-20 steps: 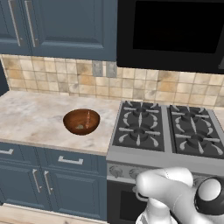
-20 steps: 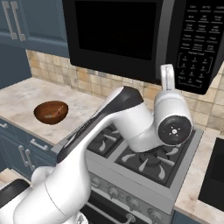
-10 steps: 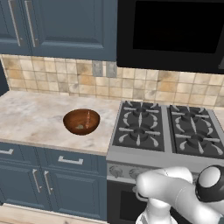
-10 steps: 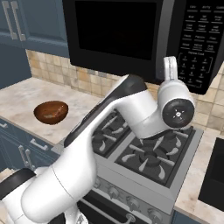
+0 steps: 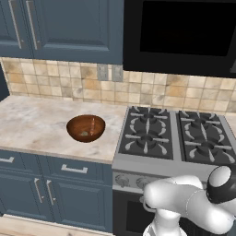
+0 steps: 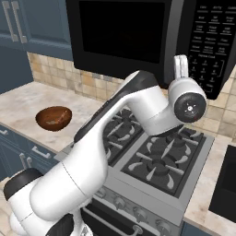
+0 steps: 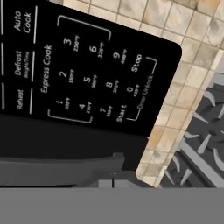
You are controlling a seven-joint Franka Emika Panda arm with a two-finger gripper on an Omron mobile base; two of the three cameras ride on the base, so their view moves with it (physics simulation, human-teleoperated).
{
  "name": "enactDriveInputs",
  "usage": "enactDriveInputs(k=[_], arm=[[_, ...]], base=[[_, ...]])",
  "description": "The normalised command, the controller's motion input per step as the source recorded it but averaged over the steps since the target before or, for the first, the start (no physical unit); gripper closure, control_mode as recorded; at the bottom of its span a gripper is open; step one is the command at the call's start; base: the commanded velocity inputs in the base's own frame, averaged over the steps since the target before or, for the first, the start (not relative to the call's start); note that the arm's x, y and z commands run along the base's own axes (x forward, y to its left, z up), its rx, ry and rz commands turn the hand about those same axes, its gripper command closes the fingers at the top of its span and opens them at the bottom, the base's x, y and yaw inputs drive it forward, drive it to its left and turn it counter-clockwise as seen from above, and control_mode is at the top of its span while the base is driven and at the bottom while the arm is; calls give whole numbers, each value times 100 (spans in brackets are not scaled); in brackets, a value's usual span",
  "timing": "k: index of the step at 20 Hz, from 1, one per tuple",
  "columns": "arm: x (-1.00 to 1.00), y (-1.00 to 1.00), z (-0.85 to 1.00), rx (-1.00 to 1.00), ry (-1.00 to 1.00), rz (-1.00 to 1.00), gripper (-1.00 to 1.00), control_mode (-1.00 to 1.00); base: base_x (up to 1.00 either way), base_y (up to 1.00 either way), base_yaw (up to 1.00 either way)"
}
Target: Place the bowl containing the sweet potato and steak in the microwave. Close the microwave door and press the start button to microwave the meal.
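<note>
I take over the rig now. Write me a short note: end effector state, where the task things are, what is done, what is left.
End effector: raised near the handle edge of the large black microwave; its tips are not clear in the hand view, so open or shut cannot be told.
Round reddish-brown wooden bowl: on the marble counter left of the stove; contents unclear.
Microwave door: looks shut.
Done: nothing visible.
Left: open door, put bowl inside, close door, press Start.
</note>
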Motion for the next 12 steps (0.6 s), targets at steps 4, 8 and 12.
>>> enactDriveInputs(k=[4,8,12], arm=[[26,-14,0,0,0,0,100,-100],[26,-20,0,0,0,0,100,-100],[23,-21,-3,0,0,0,100,-100]], base=[[0,0,0],[0,0,0],[0,0,0]])
